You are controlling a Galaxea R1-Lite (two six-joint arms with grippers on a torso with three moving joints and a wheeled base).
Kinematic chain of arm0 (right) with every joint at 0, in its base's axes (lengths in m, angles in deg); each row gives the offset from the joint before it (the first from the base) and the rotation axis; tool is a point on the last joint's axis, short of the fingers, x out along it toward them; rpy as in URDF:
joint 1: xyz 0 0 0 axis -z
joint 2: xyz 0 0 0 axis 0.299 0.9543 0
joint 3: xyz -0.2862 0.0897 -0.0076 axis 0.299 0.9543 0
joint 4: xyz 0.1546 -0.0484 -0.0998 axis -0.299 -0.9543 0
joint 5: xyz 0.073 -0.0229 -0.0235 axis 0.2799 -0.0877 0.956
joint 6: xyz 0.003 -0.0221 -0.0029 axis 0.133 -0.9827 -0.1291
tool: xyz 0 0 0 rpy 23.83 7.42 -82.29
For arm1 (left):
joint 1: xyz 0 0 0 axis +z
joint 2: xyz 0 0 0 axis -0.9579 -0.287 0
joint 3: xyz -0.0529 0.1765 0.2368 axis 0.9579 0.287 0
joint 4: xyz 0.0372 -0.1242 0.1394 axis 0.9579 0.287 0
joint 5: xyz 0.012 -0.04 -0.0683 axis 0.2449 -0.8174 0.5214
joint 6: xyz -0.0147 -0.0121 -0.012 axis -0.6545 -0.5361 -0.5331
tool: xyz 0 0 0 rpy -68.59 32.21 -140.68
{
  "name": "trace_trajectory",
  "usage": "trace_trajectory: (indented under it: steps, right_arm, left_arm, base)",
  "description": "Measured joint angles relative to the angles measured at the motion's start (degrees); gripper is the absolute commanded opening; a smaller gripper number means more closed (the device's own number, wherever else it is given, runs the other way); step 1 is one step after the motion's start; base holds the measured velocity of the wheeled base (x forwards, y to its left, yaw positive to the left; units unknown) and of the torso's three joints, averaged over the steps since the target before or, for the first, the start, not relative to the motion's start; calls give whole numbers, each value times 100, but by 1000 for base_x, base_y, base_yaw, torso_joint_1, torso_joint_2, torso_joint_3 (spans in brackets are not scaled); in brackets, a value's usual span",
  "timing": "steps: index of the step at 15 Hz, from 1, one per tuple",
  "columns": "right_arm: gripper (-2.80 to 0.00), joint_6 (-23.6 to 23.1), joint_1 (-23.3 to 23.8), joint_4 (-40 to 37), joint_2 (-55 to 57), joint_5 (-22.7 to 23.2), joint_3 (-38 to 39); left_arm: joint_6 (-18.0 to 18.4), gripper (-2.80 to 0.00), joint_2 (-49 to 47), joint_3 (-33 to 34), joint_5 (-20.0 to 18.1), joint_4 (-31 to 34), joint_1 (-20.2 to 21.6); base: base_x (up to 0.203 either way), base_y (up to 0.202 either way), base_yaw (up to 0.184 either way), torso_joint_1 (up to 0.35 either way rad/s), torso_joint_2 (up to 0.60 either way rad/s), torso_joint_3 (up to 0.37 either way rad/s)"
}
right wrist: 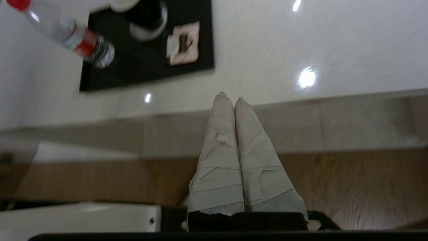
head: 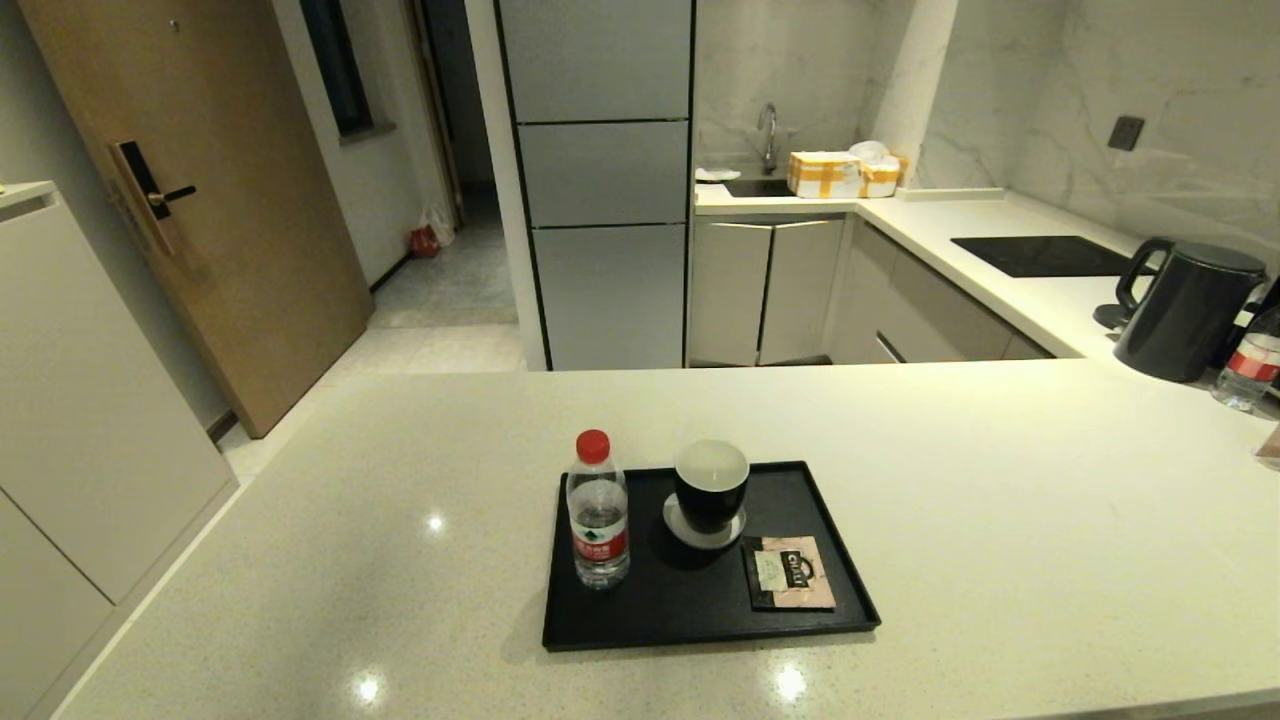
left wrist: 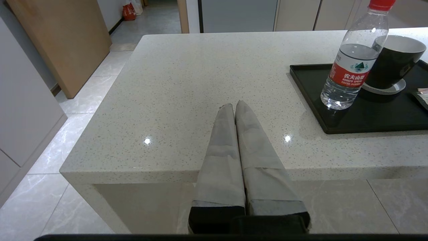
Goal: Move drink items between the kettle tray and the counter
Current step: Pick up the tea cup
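Note:
The matte black kettle tray (head: 700, 610) lies on the cream-white counter (head: 1000, 520). On it a black cup with a white inside (head: 710, 485) stands upright on a round coaster, and a pink-and-black tea sachet (head: 790, 570) lies flat at the tray's front right. Neither gripper shows in the head view. My left gripper (left wrist: 234, 106) is shut and empty, over the counter's near left edge, well left of the tray (left wrist: 334, 124). My right gripper (right wrist: 230, 98) is shut and empty, held off the counter's front edge, with the tray (right wrist: 200, 63) and sachet (right wrist: 184, 43) ahead of it.
A clear water bottle with a red cap (head: 597, 510) stands on the tray's left side. A dark kettle (head: 1185, 310) and another bottle (head: 1250, 365) sit at the far right. A glossy hob panel (head: 1045, 255) lies on the back counter.

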Motion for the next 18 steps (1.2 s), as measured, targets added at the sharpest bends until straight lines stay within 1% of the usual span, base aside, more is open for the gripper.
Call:
trace_trajectory:
  steps: [2,4,7,10,12,15,18]
  right_arm:
    - [-280,-24,-38,-24,854,376,-179]
    - [-280,-112,-175,-2,1608,673,-303]
    - [-280,-500,-363,10,2359,1381,-447]
    - [-280,-633,-442,69,2865,1596,-578]
    - [-280,-636,-466,475,3035,1618,-469]
    - [-280,-599,-581,1390,3265,1589,-133]
    - [-280,-619,-694,1665,3608,1597,-46]
  left_arm:
    - [-1,-280,0,0,0,0,0]
    - [2,-280,0,0,0,-2,0]
    - [0,-280,0,0,0,0,0]
    - [0,-280,0,0,0,0,0]
    - [0,-280,0,0,-3,0,0]
    - [0,-280,0,0,-2,0,0]
    - [0,-280,0,0,-1,0,0]
  base:
    - [0,0,0,0,0,0]
    - [0,0,0,0,0,0]
    - [0,0,0,0,0,0]
    - [0,0,0,0,0,0]
    - [0,0,0,0,0,0]
    - [0,0,0,0,0,0]
    - [0,0,0,0,0,0]
